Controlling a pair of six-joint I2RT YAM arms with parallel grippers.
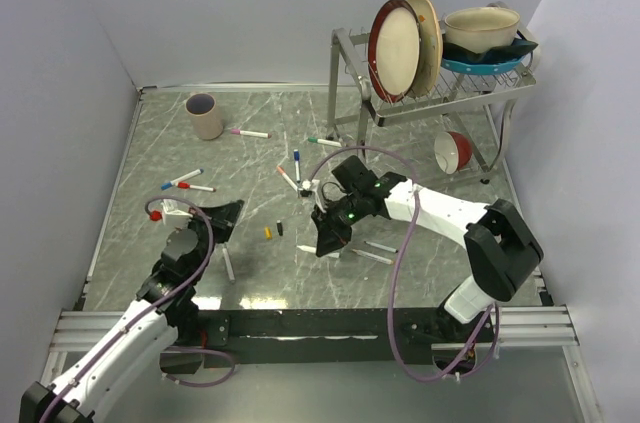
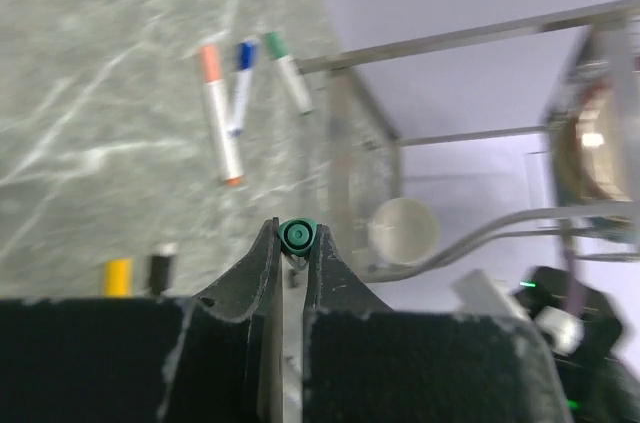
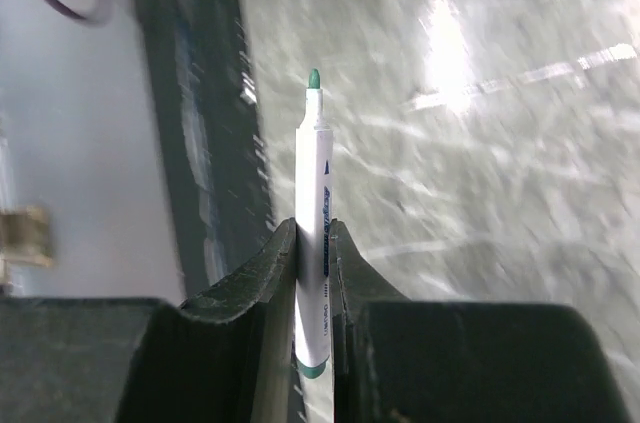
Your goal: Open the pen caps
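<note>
My left gripper (image 1: 228,213) sits at the table's left. In the left wrist view it (image 2: 296,240) is shut on a green pen cap (image 2: 296,234), seen end-on between the fingertips. My right gripper (image 1: 328,240) is at mid-table. In the right wrist view it (image 3: 314,235) is shut on a white pen barrel (image 3: 316,193) with a bare green tip (image 3: 314,80). A loose yellow cap (image 1: 268,232) and a black cap (image 1: 281,228) lie between the grippers. Capped pens lie farther back: pink (image 1: 247,132), green (image 1: 323,142), blue (image 1: 297,165), orange (image 1: 287,179), and a blue and red pair (image 1: 185,182).
A dish rack (image 1: 430,93) with plates and bowls stands at the back right, with a red bowl (image 1: 455,150) beneath it. A cup (image 1: 204,115) stands at the back left. Uncapped white pens (image 1: 374,252) lie at the front (image 1: 228,263) and beside my right gripper.
</note>
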